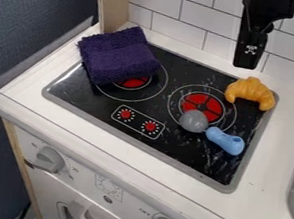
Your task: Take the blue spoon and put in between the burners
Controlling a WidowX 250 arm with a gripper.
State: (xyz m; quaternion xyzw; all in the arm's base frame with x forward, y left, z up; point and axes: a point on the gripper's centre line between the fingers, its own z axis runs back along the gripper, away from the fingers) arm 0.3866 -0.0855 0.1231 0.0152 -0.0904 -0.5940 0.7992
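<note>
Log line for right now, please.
gripper raised by tiles | spoon partly on right burner, not between burners | towel partly over left burner | croissant back right

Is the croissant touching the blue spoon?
Apart. In the camera view, a strip of black stove top shows between the croissant and the blue handle of the spoon, so they don't meet anywhere.

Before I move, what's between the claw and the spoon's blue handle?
In the camera view, the toy croissant lies between the claw and the blue handle, then bare black stovetop.
</note>
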